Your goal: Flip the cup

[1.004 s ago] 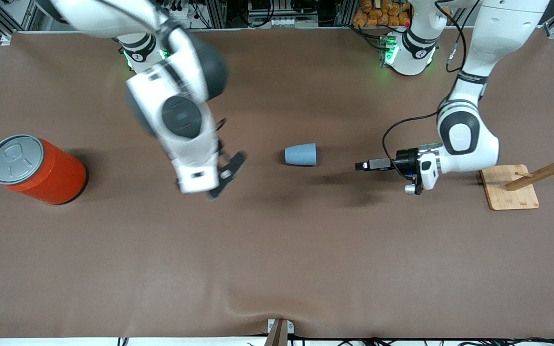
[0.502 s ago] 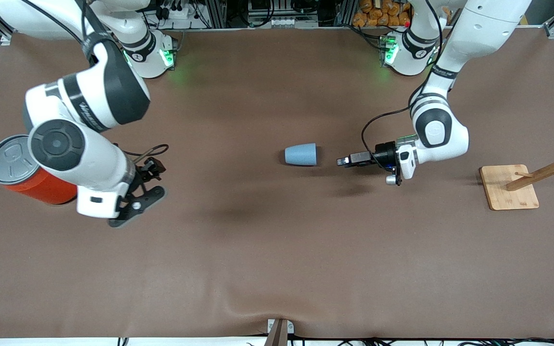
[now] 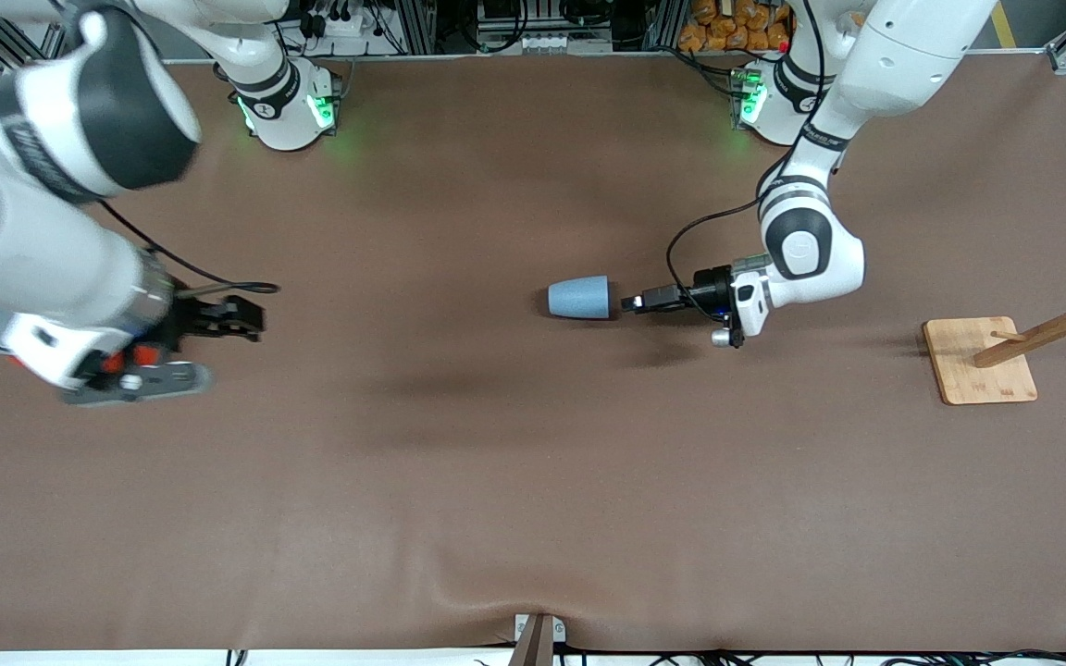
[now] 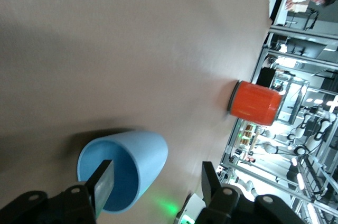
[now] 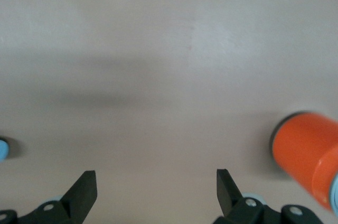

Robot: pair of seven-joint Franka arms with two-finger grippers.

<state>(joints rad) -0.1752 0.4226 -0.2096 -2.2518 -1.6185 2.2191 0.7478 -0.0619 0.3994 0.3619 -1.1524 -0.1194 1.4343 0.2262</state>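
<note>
The light-blue cup (image 3: 578, 297) lies on its side in the middle of the table, its mouth toward the left arm's end. My left gripper (image 3: 629, 302) is open and low at the cup's mouth. In the left wrist view both fingers are just short of the cup's mouth, so the open left gripper (image 4: 157, 175) does not yet straddle the rim. My right gripper (image 3: 209, 350) is open and empty over bare table near the right arm's end; in the right wrist view it (image 5: 156, 183) has nothing between its fingers.
A large orange can (image 4: 255, 102) stands at the right arm's end, mostly hidden under the right arm in the front view; it shows in the right wrist view (image 5: 305, 150). A wooden rack on a board (image 3: 977, 361) stands at the left arm's end.
My left gripper has moved along the table to the cup's mouth. My right arm has swung away from the middle toward the orange can. The cup has not moved.
</note>
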